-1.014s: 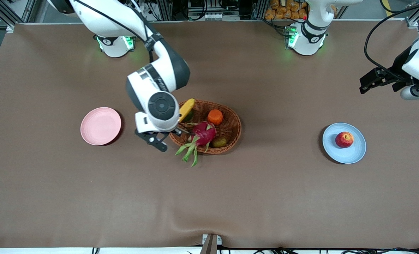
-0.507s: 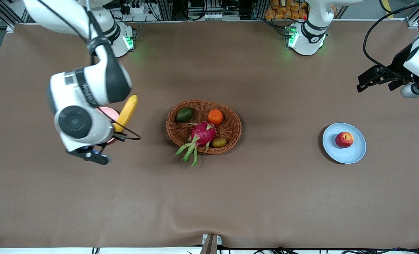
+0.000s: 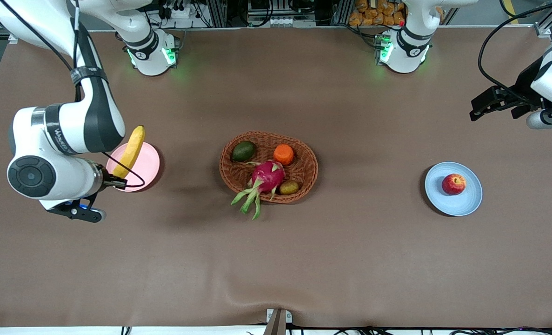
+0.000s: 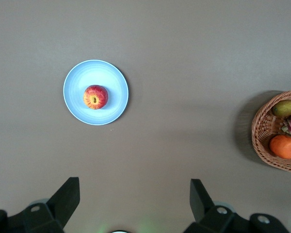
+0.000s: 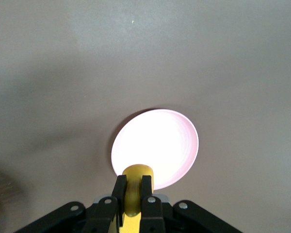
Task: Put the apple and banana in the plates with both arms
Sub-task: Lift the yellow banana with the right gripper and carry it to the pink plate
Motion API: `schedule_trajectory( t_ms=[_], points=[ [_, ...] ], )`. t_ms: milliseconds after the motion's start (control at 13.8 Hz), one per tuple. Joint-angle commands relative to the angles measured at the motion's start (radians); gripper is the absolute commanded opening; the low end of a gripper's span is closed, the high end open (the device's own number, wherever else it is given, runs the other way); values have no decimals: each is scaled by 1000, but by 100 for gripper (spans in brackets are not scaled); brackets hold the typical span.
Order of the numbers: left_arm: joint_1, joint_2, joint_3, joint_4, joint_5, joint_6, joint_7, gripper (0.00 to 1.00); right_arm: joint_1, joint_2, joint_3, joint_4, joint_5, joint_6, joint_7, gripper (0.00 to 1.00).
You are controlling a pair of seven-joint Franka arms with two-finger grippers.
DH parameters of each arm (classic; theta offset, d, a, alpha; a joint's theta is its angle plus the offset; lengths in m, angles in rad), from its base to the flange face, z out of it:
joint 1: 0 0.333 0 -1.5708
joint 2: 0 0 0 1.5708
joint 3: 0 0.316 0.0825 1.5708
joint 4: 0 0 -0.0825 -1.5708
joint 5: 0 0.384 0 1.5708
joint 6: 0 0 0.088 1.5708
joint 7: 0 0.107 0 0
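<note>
My right gripper (image 3: 116, 179) is shut on one end of the yellow banana (image 3: 132, 150) and holds it in the air over the pale pink plate (image 3: 146, 164). In the right wrist view the black fingers (image 5: 120, 191) clamp the banana (image 5: 136, 175) above the pink plate (image 5: 160, 141). The red apple (image 3: 453, 184) lies on the light blue plate (image 3: 448, 204) toward the left arm's end of the table. My left gripper (image 3: 494, 104) hangs open and high near that end, and waits. In the left wrist view the left gripper (image 4: 134, 194) is empty, with the apple (image 4: 95, 97) on its blue plate (image 4: 115, 90) below.
A brown wicker basket (image 3: 311, 160) stands mid-table between the two plates. It holds a green avocado (image 3: 243, 151), an orange (image 3: 283, 154), a magenta dragon fruit (image 3: 269, 176) and a small brownish fruit (image 3: 289, 187). The basket's rim (image 4: 260, 137) shows in the left wrist view.
My right arm lifted the banana out of the basket and swung it toward its own end of the table, to over the pink plate. The left arm barely shifted.
</note>
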Motion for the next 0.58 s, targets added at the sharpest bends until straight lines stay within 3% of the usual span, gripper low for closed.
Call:
schedule_trajectory(
  t_ms=[0, 507],
  points=[
    [4, -15, 4, 0, -7, -33, 18, 100, -53, -131, 21, -279, -19, 186, -50, 0],
    [4, -8, 4, 3, -15, -33, 19, 100, -80, -119, 21, -460, -17, 380, -52, 0]
  ],
)
